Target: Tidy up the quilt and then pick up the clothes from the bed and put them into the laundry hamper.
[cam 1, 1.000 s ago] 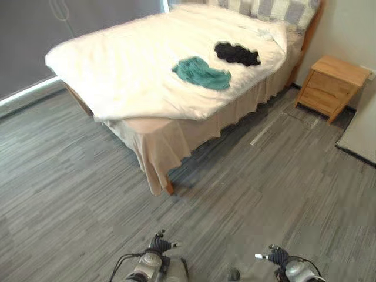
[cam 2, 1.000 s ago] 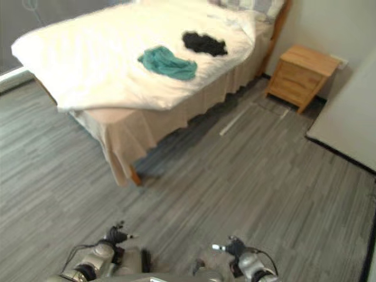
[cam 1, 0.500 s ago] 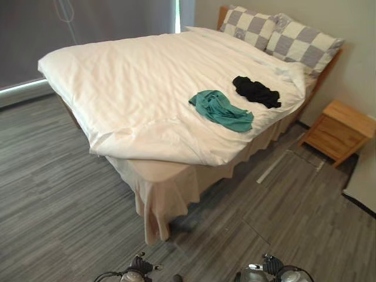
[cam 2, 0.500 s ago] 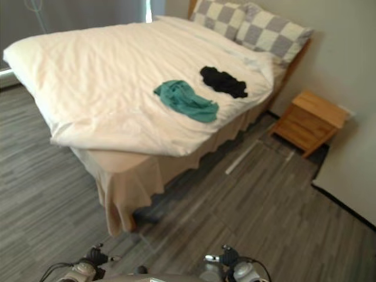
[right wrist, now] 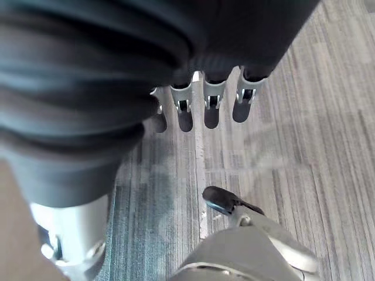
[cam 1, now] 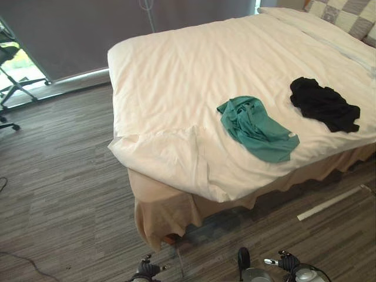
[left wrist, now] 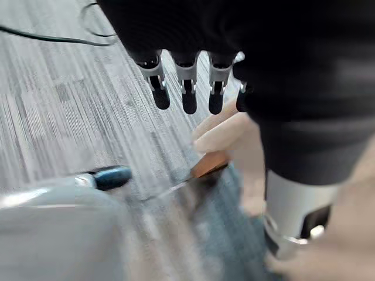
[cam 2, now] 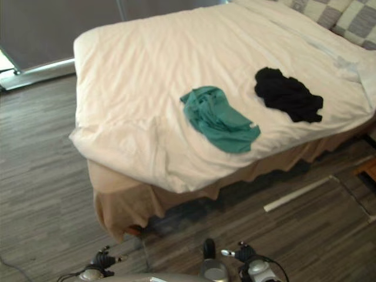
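Left hand: the left hand (left wrist: 187,88) hangs low over the floor (cam 1: 59,176) near the bed's foot corner; fingers (left wrist: 188,96) straight and spread apart, holding nothing.
Right hand: the right hand (right wrist: 205,99) also hangs over the floor; fingers (right wrist: 211,108) straight in a row, apart, holding nothing.
Quilt: the white quilt (cam 1: 194,76) covers the bed (cam 1: 161,208) well ahead of both hands. Mostly flat; its near corner is creased and rumpled, draping over the edge above the beige bed skirt (cam 2: 123,205).
Teal garment: the teal garment (cam 1: 255,128) lies bunched on the quilt near the bed's near edge, ahead of the right hand and well apart from it.
Black garment: the black garment (cam 1: 323,104) lies crumpled on the quilt, farther from the hands than the teal garment, off to the right; the two are apart.
Pillows: checked pillows (cam 2: 338,17) at the far right end of the bed.
Floor item: a pale strip (cam 2: 299,194) lies on the floor beside the bed, ahead and right of the right hand.
Background: an office chair (cam 1: 9,70) stands at far left by the dark curtain (cam 1: 88,29).
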Available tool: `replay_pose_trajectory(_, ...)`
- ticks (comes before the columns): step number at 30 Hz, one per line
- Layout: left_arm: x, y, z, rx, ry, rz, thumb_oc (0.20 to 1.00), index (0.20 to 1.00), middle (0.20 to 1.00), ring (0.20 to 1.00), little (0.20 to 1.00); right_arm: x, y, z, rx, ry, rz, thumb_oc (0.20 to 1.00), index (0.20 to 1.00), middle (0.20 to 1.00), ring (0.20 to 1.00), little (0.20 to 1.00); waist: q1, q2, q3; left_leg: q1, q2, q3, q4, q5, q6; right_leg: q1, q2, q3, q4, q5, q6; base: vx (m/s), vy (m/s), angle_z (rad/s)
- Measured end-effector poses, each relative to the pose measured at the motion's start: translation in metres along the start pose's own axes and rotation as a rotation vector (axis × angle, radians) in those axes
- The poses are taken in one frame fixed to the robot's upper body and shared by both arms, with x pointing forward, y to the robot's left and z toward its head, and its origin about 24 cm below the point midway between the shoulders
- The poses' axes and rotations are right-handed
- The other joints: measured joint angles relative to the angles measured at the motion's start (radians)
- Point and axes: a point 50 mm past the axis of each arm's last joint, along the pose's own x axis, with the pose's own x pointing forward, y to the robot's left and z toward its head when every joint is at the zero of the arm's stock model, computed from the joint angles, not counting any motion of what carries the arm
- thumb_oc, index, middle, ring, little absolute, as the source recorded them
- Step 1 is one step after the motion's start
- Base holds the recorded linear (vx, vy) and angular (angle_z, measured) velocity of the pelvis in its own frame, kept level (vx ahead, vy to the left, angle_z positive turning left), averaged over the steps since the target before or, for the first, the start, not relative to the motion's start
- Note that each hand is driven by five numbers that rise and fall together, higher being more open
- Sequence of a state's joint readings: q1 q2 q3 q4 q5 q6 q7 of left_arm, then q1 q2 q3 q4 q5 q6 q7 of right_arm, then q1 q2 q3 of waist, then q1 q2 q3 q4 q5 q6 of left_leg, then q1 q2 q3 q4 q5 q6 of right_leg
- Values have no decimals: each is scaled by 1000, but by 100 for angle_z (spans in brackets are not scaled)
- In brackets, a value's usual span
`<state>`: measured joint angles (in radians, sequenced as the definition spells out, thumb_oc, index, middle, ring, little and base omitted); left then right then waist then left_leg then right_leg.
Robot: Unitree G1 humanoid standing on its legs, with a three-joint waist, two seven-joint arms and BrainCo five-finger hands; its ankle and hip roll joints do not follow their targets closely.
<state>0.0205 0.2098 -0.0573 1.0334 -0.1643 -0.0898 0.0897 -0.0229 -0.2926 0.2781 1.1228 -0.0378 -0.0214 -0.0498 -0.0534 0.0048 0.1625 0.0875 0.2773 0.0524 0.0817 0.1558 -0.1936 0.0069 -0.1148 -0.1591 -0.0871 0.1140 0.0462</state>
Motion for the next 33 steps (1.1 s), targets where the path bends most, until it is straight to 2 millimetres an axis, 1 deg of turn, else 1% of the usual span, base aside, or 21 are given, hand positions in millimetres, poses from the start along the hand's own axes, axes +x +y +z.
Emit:
replay_pose_trajectory(1, 0, 8, 26, -17, -122, 8, 1000, 1000, 1000, 1000, 1000, -2, -1, -7, -4, 11, -1, 1000, 1000, 1000, 1000, 1000, 12, -9, 6, -19, 14, 39, -2, 7, -1, 9, 4, -26, 2, -14, -11, 37, -215, 83)
replay_pose_trajectory(2, -3, 19, 50, -6, -231, 37, 1000, 1000, 1000, 1000, 1000, -3, -5, -9, 11, 12, -14, 1000, 1000, 1000, 1000, 1000, 4, 3, 13, -47, 25, 117, 12, 3, -4, 22, 17, -64, 0, -25, -29, 26, -300, 85)
replay_pose_trajectory(4, -16, 30, 90, 14, -433, 52, 1000, 1000, 1000, 1000, 1000, -6, -8, -15, 40, 8, -29, 1000, 1000, 1000, 1000, 1000, 5, -5, 24, -65, 0, 130, -6, -5, -8, 17, 14, -80, 0, -37, -21, -39, -202, 42)
replay_pose_trajectory(5, -21, 36, 106, 28, -508, 65, 1000, 1000, 1000, 1000, 1000, -6, -15, -17, 40, 10, -47, 1000, 1000, 1000, 1000, 1000, 12, 7, 29, -73, -29, 133, -9, 1, 2, 17, 19, -83, 5, -26, -33, -58, -64, 72)
replay_pose_trajectory(6, -33, 47, 154, 82, -686, 102, 1000, 1000, 1000, 1000, 1000, -10, -12, -32, 56, 47, -45, 1000, 1000, 1000, 1000, 1000, -27, 9, 46, -110, -35, 163, -10, 9, 23, 30, 4, -165, 5, -28, -25, -35, 13, 95)
replay_pose_trajectory(7, -45, 54, 190, 108, -816, 142, 1000, 1000, 1000, 1000, 1000, -14, -12, -45, 52, 85, -44, 1000, 1000, 1000, 1000, 1000, -23, 17, 48, -96, -50, 219, -50, 18, 30, 24, -3, -171, 4, -39, -10, -53, -17, 87)
replay_pose_trajectory(8, -55, 60, 203, 126, -880, 170, 1000, 1000, 1000, 1000, 1000, -14, -12, -46, 51, 86, -42, 1000, 1000, 1000, 1000, 1000, -24, 17, 51, -87, -49, 253, -81, 17, 31, 12, 1, -166, 5, -37, -5, -76, -24, 8)
replay_pose_trajectory(10, -94, 71, 256, 304, -1121, 257, 1000, 1000, 1000, 1000, 1000, -15, -8, -47, 73, 88, -36, 1000, 1000, 1000, 1000, 1000, -26, 40, 66, -70, -50, 262, -155, 6, 39, -11, 13, -163, 5, -28, 11, -31, -13, -6)
replay_pose_trajectory(12, -120, 71, 304, 386, -1302, 349, 1000, 1000, 1000, 1000, 1000, -16, 2, -53, 86, 109, -11, 1000, 1000, 1000, 1000, 1000, -40, 31, 74, -77, -66, 272, -164, -23, 60, -28, -4, -163, 0, -16, 28, -5, 8, 5)
replay_pose_trajectory(14, -137, 60, 332, 545, -1387, 398, 1000, 1000, 1000, 1000, 1000, -16, 3, -51, 69, 101, -5, 1000, 1000, 1000, 1000, 1000, -50, 31, 78, -82, -74, 301, -164, -64, 56, -60, -13, -127, -1, -2, 48, -60, 24, -33)
replay_pose_trajectory(17, -149, 31, 362, 798, -1477, 428, 1000, 1000, 1000, 1000, 1000, -11, 0, -37, 50, 67, 0, 1000, 1000, 1000, 1000, 1000, -77, 14, 84, -91, -104, 351, -165, -72, 69, -97, -38, -66, 0, 19, 75, -65, 44, -45)
replay_pose_trajectory(18, -149, 25, 365, 833, -1483, 425, 1000, 1000, 1000, 1000, 1000, -10, 1, -35, 48, 63, 4, 1000, 1000, 1000, 1000, 1000, -102, 8, 84, -90, -109, 360, -165, -77, 71, -108, -43, -54, -1, 21, 77, -81, 49, -55)
replay_pose_trajectory(19, -144, 2, 377, 910, -1483, 410, 1000, 1000, 1000, 1000, 1000, -9, 3, -31, 64, 49, 5, 1000, 1000, 1000, 1000, 1000, -139, 6, 87, -95, -118, 383, -165, -78, 73, -129, -45, -32, 0, 29, 81, -91, 36, -39)
replay_pose_trajectory(20, -141, -3, 382, 958, -1463, 414, 1000, 1000, 1000, 1000, 1000, -7, 0, -25, 67, 34, 0, 1000, 1000, 1000, 1000, 1000, -135, 9, 89, -98, -119, 390, -165, -79, 74, -135, -46, -22, 0, 33, 84, -80, 27, -58)
replay_pose_trajectory(21, -138, -12, 386, 999, -1451, 413, 1000, 1000, 1000, 1000, 1000, -6, 2, -20, 64, 22, 7, 1000, 1000, 1000, 1000, 1000, -177, -3, 93, -102, -121, 424, -166, -84, 71, -163, -45, 3, 0, 43, 77, -67, 33, -55)
replay_pose_trajectory(22, -132, -16, 392, 1076, -1403, 439, 1000, 1000, 1000, 1000, 1000, -5, 1, -12, 70, -11, 6, 1000, 1000, 1000, 1000, 1000, -187, 2, 108, -103, -119, 430, -167, -83, 72, -168, -46, 6, 5, 53, 67, -61, 17, -53)
replay_pose_trajectory(24, -118, -35, 390, 1153, -1335, 407, 1000, 1000, 1000, 1000, 1000, -5, 2, -9, 81, -29, 11, 1000, 1000, 1000, 1000, 1000, -234, 4, 120, -103, -111, 433, -165, -82, 71, -182, -32, 22, 5, 63, 54, -52, 12, -29)
replay_pose_trajectory(26, -97, -51, 387, 1200, -1215, 383, 1000, 1000, 1000, 1000, 1000, -5, -1, -7, 88, -44, 2, 1000, 1000, 1000, 1000, 1000, -248, 13, 138, -101, -106, 434, -166, -82, 71, -182, -29, 26, 5, 63, 54, -22, -7, -17)
replay_pose_trajectory(27, -71, -46, 367, 1214, -1056, 354, 200, 200, 200, 200, 200, -5, -2, -1, 110, -66, -10, 1000, 1000, 1000, 1000, 1000, -266, 13, 141, -96, -103, 432, -169, -82, 71, -182, -27, 32, 5, 63, 54, -8, -16, -14)
replay_pose_trajectory(30, -45, -28, 334, 1178, -941, 347, 200, 200, 200, 200, 200, -5, -15, 5, 152, -94, -64, 1000, 1000, 1000, 1000, 1000, -256, 10, 143, -56, -98, 431, -169, -87, 64, -141, -23, 27, 5, 60, 51, 36, -7, -1)
replay_pose_trajectory(33, -20, 10, 301, 1060, -751, 368, 200, 200, 200, 200, 200, -11, -55, 30, 127, -220, -168, 1000, 1000, 1000, 1000, 1000, -245, 14, 140, 7, -88, 431, -171, -126, 44, -83, -14, 34, 4, 38, 57, 81, -12, -15)
